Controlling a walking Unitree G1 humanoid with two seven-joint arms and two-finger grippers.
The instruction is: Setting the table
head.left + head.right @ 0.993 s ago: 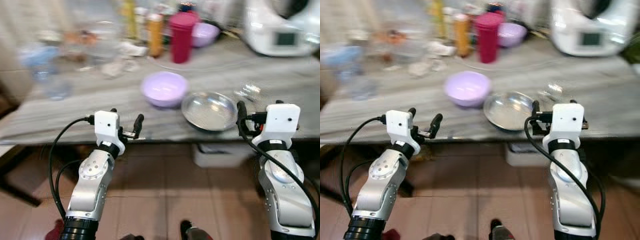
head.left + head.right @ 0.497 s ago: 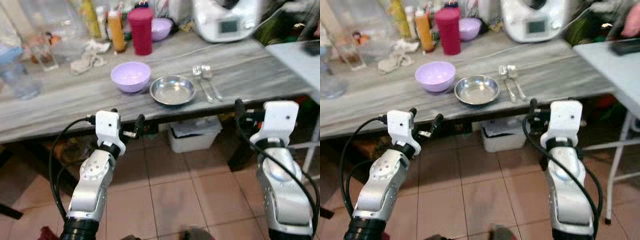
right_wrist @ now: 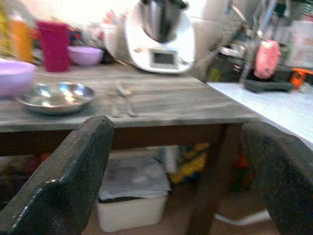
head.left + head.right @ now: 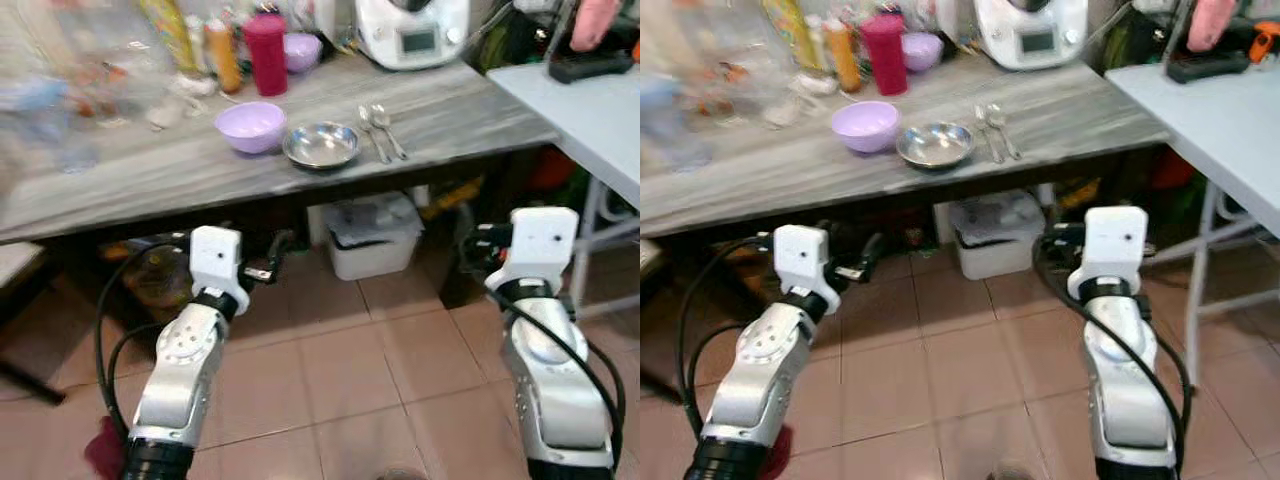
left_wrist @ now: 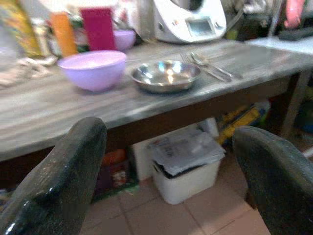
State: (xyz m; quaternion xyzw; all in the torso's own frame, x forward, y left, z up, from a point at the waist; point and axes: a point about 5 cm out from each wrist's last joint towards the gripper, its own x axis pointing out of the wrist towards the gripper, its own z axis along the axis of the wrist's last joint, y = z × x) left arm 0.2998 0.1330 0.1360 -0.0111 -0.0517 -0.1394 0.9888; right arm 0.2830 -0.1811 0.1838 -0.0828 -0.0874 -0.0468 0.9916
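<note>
A purple bowl (image 4: pixel 250 126) and a shiny steel dish (image 4: pixel 321 146) sit side by side near the front edge of the grey wooden table (image 4: pixel 150 180). A fork and a spoon (image 4: pixel 380 131) lie just right of the dish. My left gripper (image 4: pixel 255 252) is held out above table height over the tiled floor, well short of the table, open with nothing between its fingers (image 5: pixel 58 186). My right gripper (image 4: pixel 478 243) hangs a little higher on the right, also open and empty, its fingers (image 3: pixel 63 181) wide apart and pointing toward the table's right end.
At the table's back stand a red tumbler (image 4: pixel 268 55), an orange bottle (image 4: pixel 222 55), a second purple bowl (image 4: pixel 302 50) and a white kitchen machine (image 4: pixel 410 30). A white bin (image 4: pixel 375 235) sits under the table. A pale folding table (image 4: pixel 590 110) stands at the right.
The whole view has pulled back: the table now lies farther off, with more floor and the side table in sight. Both arms keep the same pose with fingers open.
</note>
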